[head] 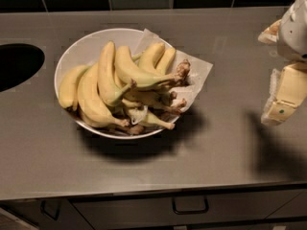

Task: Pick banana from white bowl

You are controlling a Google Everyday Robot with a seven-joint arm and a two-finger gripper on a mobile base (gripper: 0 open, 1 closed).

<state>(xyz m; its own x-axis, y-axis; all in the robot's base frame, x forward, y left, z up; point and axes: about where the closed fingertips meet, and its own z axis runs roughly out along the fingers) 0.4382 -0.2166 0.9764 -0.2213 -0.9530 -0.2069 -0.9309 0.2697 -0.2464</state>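
Note:
The white bowl [79, 46] stands on the grey counter, left of centre, filled with several yellow bananas. The banana [140, 74], long and curved, lies on top and runs from the bowl's middle to a thick knobby brown stem clump at the right rim. My gripper [267, 78] hangs at the right edge of the view, above the counter and well to the right of the bowl. Its two cream fingers [284, 96] stand apart and hold nothing.
A crumpled white paper sheet [199, 73] sticks out under the bananas at the bowl's right side. A dark round opening [17, 63] is sunk in the counter at the left. Dark tiles run along the back. A drawer handle [190, 205] sits below the front edge.

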